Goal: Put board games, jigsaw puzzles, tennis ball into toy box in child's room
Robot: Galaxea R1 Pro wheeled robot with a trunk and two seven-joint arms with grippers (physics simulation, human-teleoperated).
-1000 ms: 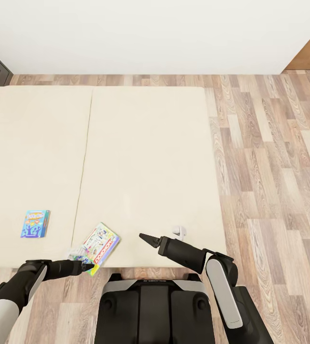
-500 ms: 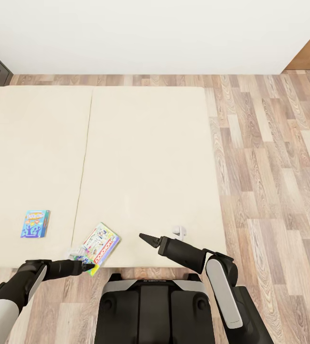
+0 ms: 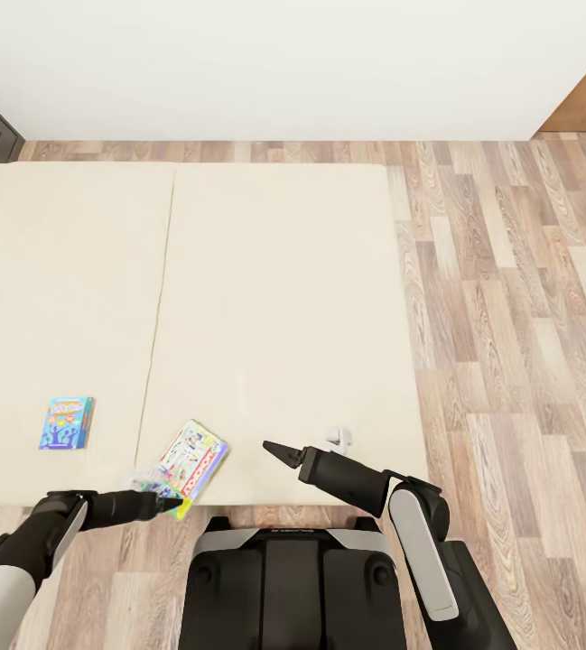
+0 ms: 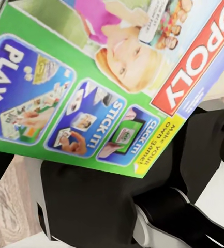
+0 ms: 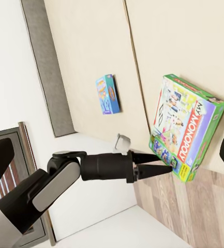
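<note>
The beige bed [image 3: 265,298] carries 2 board games: a small blue one [image 3: 66,422] and Monopoly [image 3: 187,460].

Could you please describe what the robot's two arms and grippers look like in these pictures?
Both arms have glossy black segments joined to pale grey shells near the elbows. The left gripper and right gripper end in slim, black, pointed fingers. No cables or markings are visible.
</note>
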